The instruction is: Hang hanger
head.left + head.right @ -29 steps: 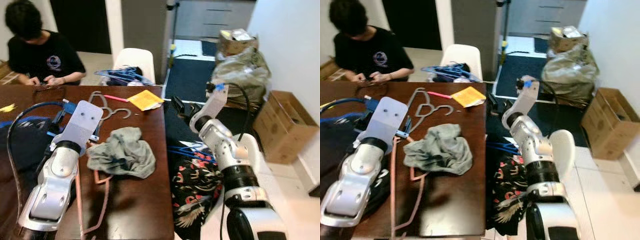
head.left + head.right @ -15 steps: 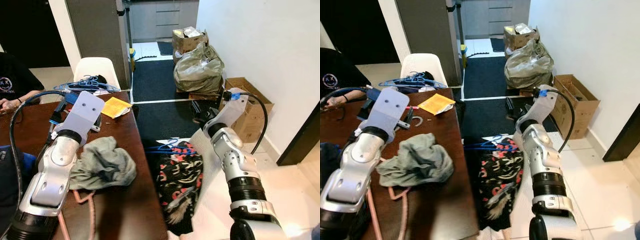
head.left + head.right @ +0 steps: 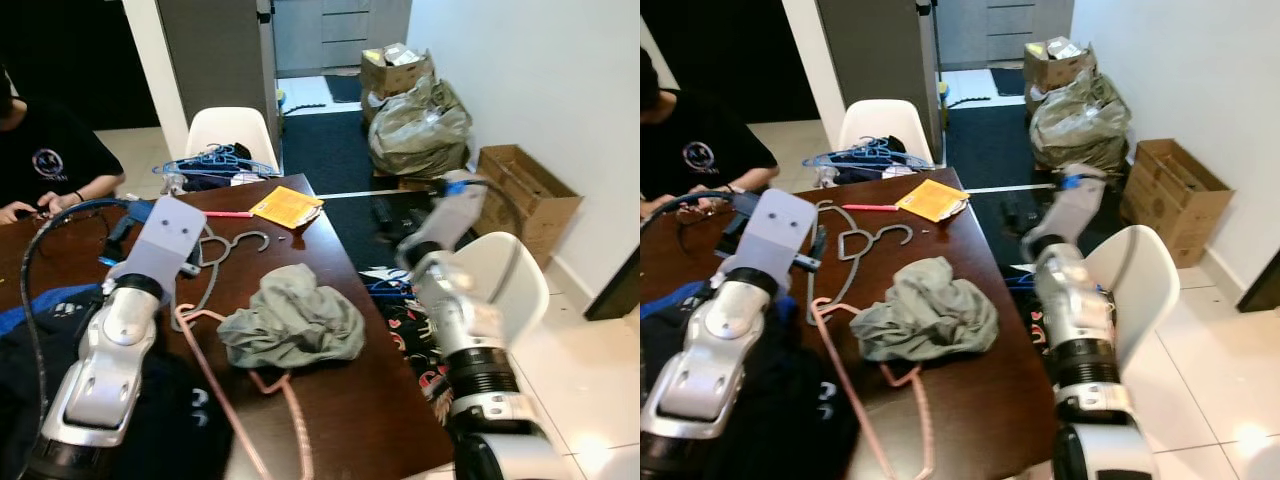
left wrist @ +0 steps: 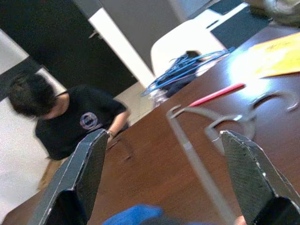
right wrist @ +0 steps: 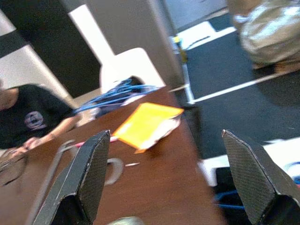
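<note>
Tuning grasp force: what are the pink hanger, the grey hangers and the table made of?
Pink hanger: thin rod, matte, probably coated wire. Grey hangers: flat, dull, likely plastic. Table: dark brown, glossy, looks like varnished wood.

Dark wooden table [image 3: 970, 385] bearing a crumpled grey cloth [image 3: 927, 312], a pink hanger [image 3: 855, 385] partly beneath it, grey hangers [image 3: 855, 243], a pink pen [image 3: 870, 207] and a yellow packet [image 3: 932, 199]. Blue hangers [image 3: 865, 156] lie on a white chair [image 3: 880, 122]. A seated person [image 3: 695, 150] occupies the far left; cardboard box [image 3: 1178, 182] at right.
</note>
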Motion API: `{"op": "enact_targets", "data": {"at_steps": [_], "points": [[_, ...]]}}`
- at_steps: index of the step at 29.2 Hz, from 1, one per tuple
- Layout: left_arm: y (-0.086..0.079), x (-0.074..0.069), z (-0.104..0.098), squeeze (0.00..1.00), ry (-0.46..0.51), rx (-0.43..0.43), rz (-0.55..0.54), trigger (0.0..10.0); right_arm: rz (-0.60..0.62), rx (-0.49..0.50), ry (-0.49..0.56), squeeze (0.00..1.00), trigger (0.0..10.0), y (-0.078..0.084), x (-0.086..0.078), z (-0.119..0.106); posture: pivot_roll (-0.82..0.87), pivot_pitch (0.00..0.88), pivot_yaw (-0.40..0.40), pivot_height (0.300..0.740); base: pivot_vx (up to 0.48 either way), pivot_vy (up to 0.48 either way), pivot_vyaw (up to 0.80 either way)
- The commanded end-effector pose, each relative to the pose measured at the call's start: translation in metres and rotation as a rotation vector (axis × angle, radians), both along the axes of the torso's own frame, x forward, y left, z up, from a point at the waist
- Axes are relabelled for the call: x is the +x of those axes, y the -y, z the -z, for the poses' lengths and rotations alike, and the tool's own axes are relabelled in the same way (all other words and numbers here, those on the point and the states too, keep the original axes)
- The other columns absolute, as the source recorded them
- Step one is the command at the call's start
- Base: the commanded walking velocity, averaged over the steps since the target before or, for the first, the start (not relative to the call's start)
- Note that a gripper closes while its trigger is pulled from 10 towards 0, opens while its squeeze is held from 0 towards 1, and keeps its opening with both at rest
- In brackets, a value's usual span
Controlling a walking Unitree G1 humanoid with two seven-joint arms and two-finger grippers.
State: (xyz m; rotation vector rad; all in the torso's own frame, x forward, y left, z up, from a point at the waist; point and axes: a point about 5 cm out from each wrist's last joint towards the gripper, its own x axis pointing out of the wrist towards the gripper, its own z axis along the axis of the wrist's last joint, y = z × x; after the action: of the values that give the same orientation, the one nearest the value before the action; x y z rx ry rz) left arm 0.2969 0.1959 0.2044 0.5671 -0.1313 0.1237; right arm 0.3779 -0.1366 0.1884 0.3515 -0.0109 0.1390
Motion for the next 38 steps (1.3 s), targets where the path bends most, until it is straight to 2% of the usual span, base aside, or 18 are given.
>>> {"op": "enact_targets", "data": {"at_steps": [1,13,19,38], "points": [[0.0,-0.003,0.003,0.0,-0.004,-0.008,-0.006,10.0,-0.001,-0.009,0.002,0.0,10.0,0.0,0.0,0.0,0.08,0.0,0.014,0.74,0.0,0.0,0.0],[0.0,-0.006,0.006,0.0,-0.008,-0.016,-0.015,10.0,-0.023,-0.016,0.006,0.0,10.0,-0.007,0.0,0.0,0.08,0.0,0.013,0.74,0.0,0.052,0.0],[-0.002,-0.01,0.006,0.0,-0.006,-0.009,-0.041,10.0,-0.056,-0.018,0.007,0.0,10.0,-0.015,0.0,0.001,0.08,0.0,0.011,0.74,0.0,0.406,0.0],[-0.007,-0.015,0.002,0.0,0.004,-0.005,-0.07,10.0,-0.118,-0.032,0.017,0.0,10.0,-0.026,0.001,-0.001,0.1,0.0,0.005,0.74,0.0,0.45,0.0]]}}
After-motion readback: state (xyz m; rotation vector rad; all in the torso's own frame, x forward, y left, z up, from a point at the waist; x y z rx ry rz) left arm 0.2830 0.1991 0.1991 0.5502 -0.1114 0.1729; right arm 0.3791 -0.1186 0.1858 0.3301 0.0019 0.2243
